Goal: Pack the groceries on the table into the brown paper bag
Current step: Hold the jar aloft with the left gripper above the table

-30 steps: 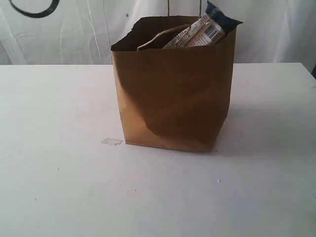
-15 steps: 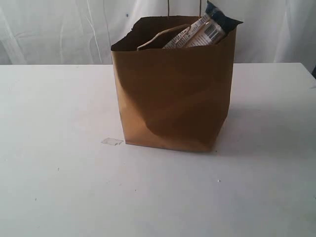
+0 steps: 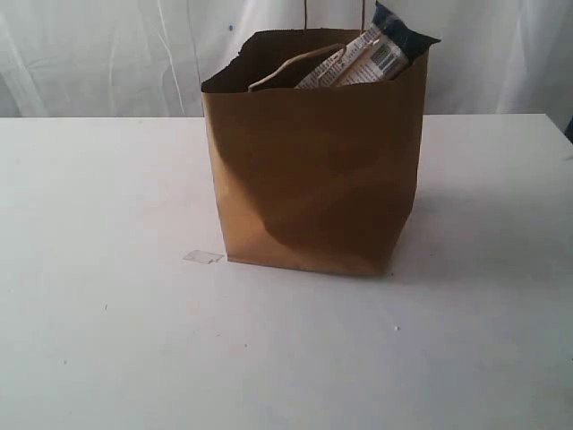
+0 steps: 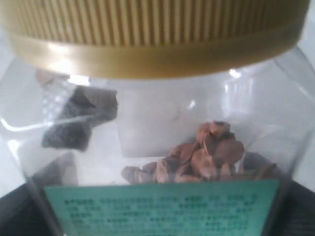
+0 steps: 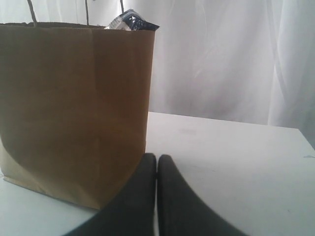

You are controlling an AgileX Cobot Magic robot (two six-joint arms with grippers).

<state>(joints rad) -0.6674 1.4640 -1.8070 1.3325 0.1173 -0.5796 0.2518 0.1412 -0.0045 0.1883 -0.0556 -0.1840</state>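
We see a white curtain [image 3: 98, 54] across the whole back, hanging in loose vertical folds with daylight glowing through it. The bench [image 3: 107, 349] is plain matte white and runs edge to edge; its far edge meets the curtain in a straight line. A few tiny dark specks [image 3: 397, 329] sit on the top. Light is soft and even, with one diffuse shadow right of centre. There's a dark sliver [image 3: 569, 130] at the far right edge; we can't tell what it is. The right wrist view shows the same curtain and bench.
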